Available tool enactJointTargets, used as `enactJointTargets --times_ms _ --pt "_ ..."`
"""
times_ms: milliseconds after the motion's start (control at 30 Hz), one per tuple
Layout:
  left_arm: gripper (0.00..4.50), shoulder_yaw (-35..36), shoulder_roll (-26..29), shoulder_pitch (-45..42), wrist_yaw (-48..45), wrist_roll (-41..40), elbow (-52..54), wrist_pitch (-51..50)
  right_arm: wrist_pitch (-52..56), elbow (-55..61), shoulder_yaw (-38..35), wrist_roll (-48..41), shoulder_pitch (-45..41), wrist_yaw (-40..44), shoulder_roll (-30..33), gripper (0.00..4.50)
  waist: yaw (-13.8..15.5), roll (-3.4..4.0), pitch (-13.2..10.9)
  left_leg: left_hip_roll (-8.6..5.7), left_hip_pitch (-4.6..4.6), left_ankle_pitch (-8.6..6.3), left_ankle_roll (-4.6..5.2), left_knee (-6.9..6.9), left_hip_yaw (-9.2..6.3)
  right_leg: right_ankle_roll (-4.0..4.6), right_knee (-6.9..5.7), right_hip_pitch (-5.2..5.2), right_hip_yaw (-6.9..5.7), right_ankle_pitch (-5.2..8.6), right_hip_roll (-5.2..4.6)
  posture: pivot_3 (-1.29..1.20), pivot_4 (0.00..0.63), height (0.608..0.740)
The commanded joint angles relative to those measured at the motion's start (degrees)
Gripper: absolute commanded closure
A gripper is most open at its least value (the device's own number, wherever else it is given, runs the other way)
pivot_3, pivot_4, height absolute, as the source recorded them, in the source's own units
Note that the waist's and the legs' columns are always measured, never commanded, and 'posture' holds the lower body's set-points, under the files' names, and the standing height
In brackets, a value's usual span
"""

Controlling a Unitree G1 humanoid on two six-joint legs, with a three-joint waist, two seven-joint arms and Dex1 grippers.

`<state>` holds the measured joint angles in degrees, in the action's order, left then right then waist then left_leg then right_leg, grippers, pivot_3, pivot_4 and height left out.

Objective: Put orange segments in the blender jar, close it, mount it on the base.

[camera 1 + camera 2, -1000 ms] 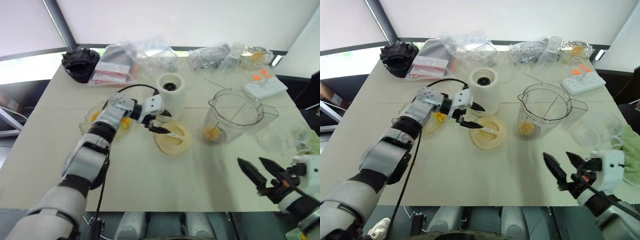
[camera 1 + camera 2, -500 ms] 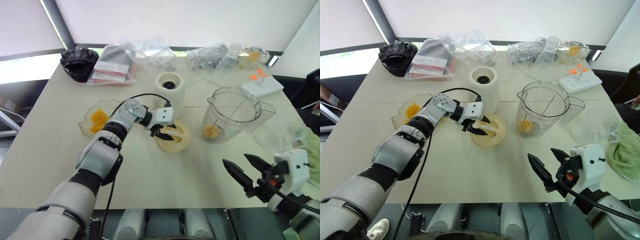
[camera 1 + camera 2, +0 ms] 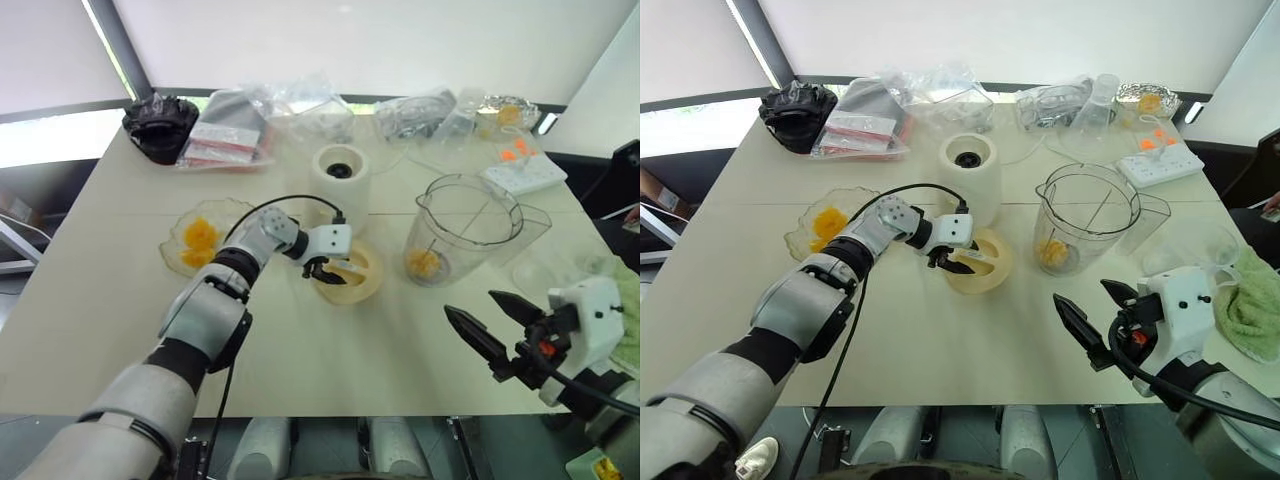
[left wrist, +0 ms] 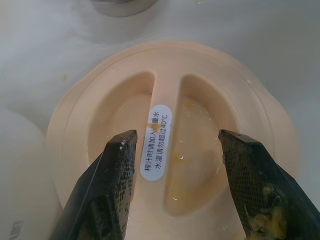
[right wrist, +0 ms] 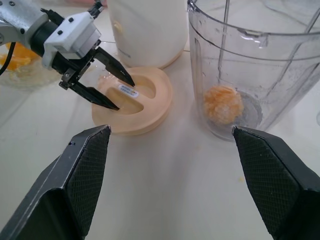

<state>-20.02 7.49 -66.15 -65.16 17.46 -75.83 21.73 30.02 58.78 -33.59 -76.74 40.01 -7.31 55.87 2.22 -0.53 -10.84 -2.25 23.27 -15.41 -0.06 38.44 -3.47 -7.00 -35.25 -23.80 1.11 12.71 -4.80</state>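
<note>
Your left gripper [image 4: 172, 150] hangs just over the cream lid [image 3: 350, 276], fingers parted and empty, one on each side of the lid's labelled centre ridge [image 4: 157, 142]; whether they touch it you can't tell. The lid lies flat in front of the base [image 3: 340, 175], left of the blender jar [image 3: 465, 230]. The jar stands upright and uncovered with orange segments [image 5: 224, 105] at its bottom. More segments sit in the shallow dish [image 3: 200, 240]. Your right gripper [image 3: 492, 328] hovers near the table's front edge, fingers spread wide and empty, well short of the jar.

Pale cream table [image 3: 90, 300] under bright white roller blinds [image 3: 350, 45], a dark slanted window post [image 3: 115, 45] between them.
</note>
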Motion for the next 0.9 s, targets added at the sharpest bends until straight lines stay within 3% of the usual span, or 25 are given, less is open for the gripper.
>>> enactJointTargets --times_ms 33,367,467,567,600,733,900 --pt "1.80 0.07 -0.65 -1.31 1.91 1.19 -0.26 -0.88 -1.50 1.22 -1.71 -1.25 -0.18 -0.99 1.40 0.42 -0.01 -0.01 0.00 0.00 0.00 0.00 0.00 0.01 0.00 0.00 0.00 0.01 0.01 0.00 0.00 0.00 0.150 0.740" --pt "1.80 1.03 -4.10 -1.04 5.57 2.49 -1.93 -9.32 -1.10 1.22 -2.63 -0.92 -1.03 -3.74 2.57 0.42 0.01 -0.01 0.01 0.01 0.04 -0.01 0.01 0.29 -0.01 -0.02 0.00 0.11 0.00 -0.01 0.01 0.00 0.150 0.740" --pt "2.58 1.54 -4.58 -1.07 5.37 2.25 -1.98 -11.13 -0.92 1.22 -2.77 -0.87 -1.35 -4.23 2.54 0.42 0.00 -0.01 0.01 0.01 0.02 -0.01 0.01 0.43 -0.02 -0.02 0.00 0.21 -0.01 -0.03 0.01 0.00 0.150 0.740" --pt "4.00 2.65 -4.89 -1.19 4.15 1.41 -1.97 -12.92 -0.56 1.22 -2.76 -0.19 -1.75 -5.03 2.62 0.42 -0.01 -0.01 0.02 0.03 0.01 -0.01 0.01 0.54 -0.01 0.06 0.00 0.26 0.00 -0.05 0.01 0.00 0.150 0.740" --pt "4.25 2.83 -4.84 -1.29 3.94 1.46 -1.91 -13.08 -0.44 1.22 -2.72 0.17 -1.88 -5.46 2.49 0.42 0.00 -0.02 0.02 0.03 0.01 -0.01 0.01 0.56 -0.01 0.09 0.01 0.28 0.00 -0.04 0.00 0.00 0.150 0.740" --pt "4.21 4.34 -3.86 -2.02 2.20 0.62 -1.48 -13.59 1.20 0.71 -1.74 2.78 -3.76 -9.16 1.04 0.42 0.01 -0.02 0.02 0.04 0.02 -0.01 0.01 0.58 -0.01 0.10 0.02 0.27 0.00 -0.05 0.00 0.00 0.150 0.740" --pt "4.21 9.43 -2.19 -3.98 -2.60 -4.36 -0.14 -14.81 3.53 -4.68 3.29 7.72 -12.28 -13.22 -0.80 0.42 -0.07 -0.06 -0.01 0.07 0.04 -0.01 0.01 0.57 0.00 0.17 0.03 0.20 0.02 -0.09 0.02 0.00 0.150 0.740"
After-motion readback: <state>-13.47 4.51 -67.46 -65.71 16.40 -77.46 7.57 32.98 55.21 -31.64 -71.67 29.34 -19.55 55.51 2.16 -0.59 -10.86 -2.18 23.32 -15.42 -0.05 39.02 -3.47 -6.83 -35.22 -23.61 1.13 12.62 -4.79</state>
